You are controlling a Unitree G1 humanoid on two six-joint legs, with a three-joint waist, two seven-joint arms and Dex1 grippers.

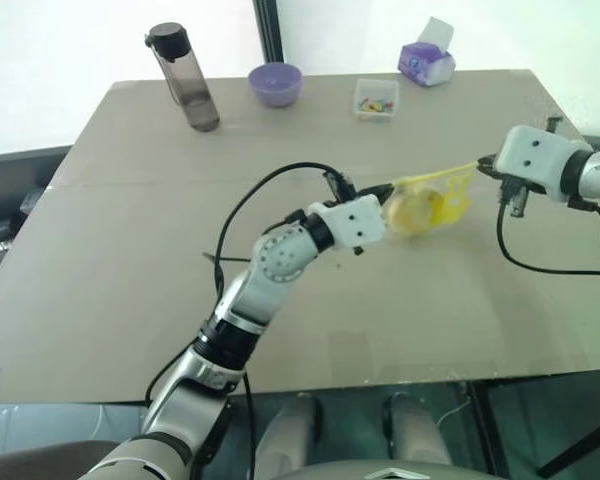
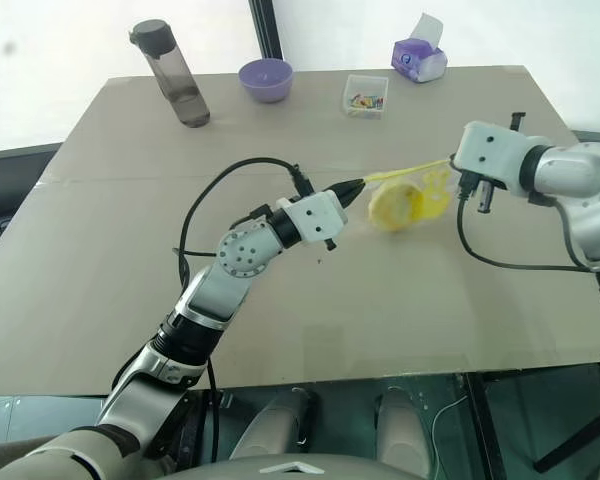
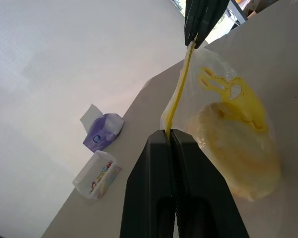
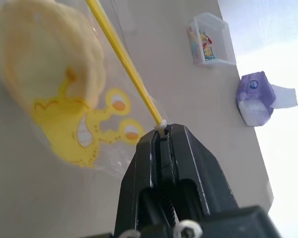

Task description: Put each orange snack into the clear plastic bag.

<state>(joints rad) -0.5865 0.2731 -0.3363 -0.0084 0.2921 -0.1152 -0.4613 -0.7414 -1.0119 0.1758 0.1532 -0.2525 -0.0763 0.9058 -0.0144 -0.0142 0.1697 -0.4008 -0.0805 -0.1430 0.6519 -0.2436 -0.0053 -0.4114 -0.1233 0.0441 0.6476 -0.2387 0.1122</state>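
Above the table (image 1: 130,250), my 2 end effectors, left (image 1: 388,186) and right (image 1: 485,166), pinch the bag (image 1: 435,200) strip taut; I'd keep it level so the snack (image 1: 412,212) stays inside.

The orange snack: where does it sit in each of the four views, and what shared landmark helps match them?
Left eye: orange snack right of centre, inside the clear plastic bag.
Right eye: right of centre.
Left wrist: lower right.
Right wrist: upper left.
Shared landmark: purple tissue pack.
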